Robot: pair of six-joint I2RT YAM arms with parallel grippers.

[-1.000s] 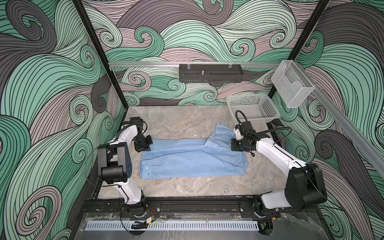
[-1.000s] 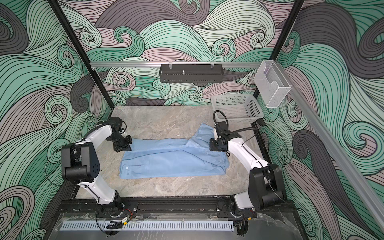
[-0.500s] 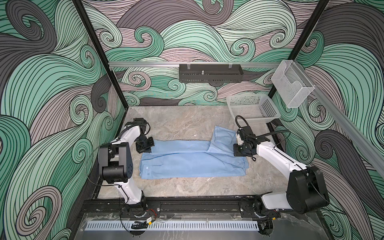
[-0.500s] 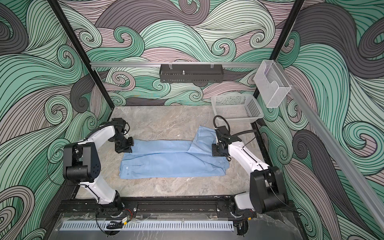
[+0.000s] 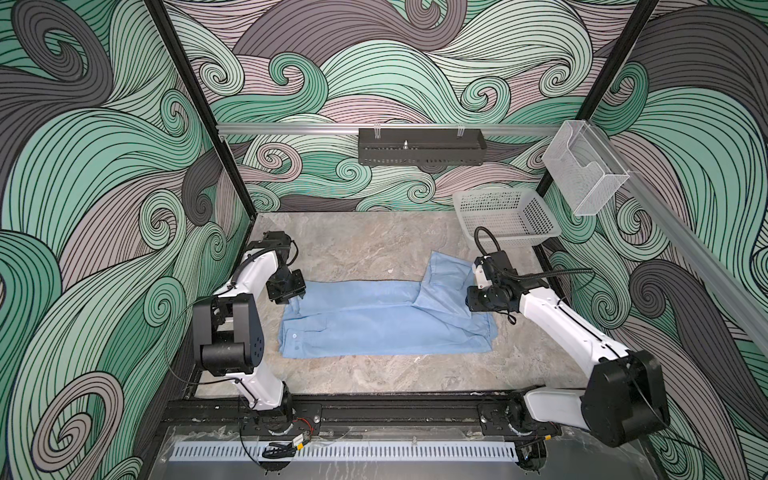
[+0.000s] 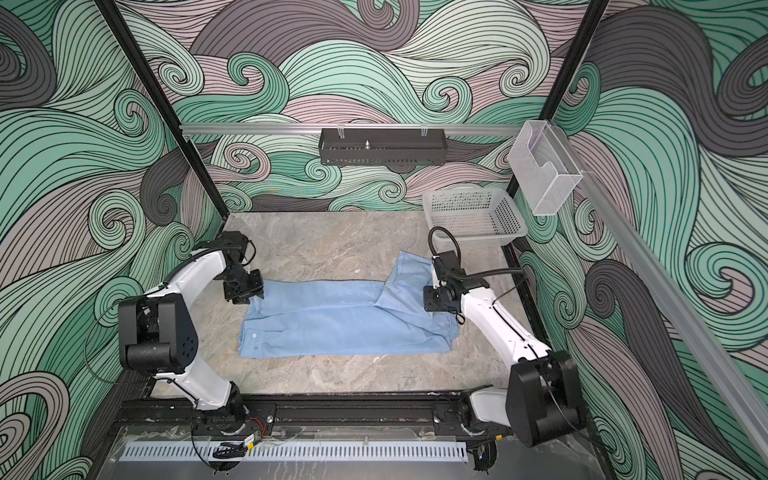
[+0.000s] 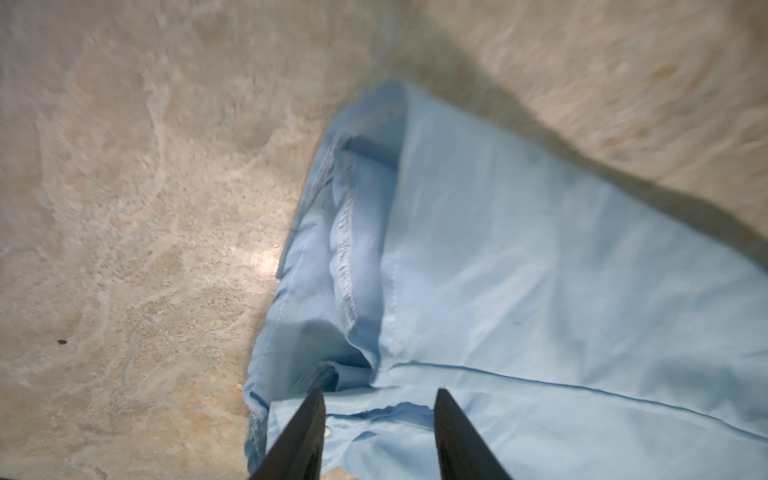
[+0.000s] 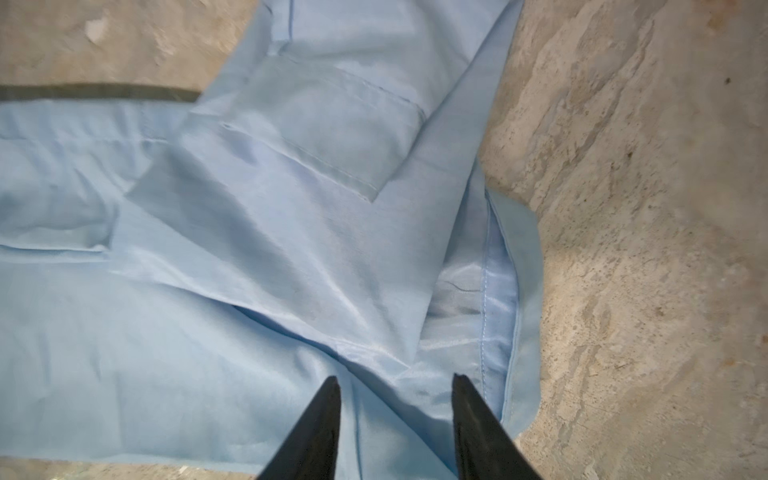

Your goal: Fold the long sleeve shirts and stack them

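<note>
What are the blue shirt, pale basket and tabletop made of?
Light blue button-up shirt: thin woven cloth, perhaps cotton; slight sheen, soft creases, stitched seams. Pale perforated basket: probably moulded plastic, given its even grid of holes. Beige veined tabletop: marble-look, possibly printed laminate.

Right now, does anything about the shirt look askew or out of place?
Yes. The light blue shirt lies as a long folded band, but a flap at its right end juts diagonally toward the basket, breaking the rectangle. The left pincer and right pincer are open, gripping nothing.

Basket [image 5: 537, 217] – rear right, blk rack [image 5: 420, 146], clear bin [image 5: 584, 172]
</note>
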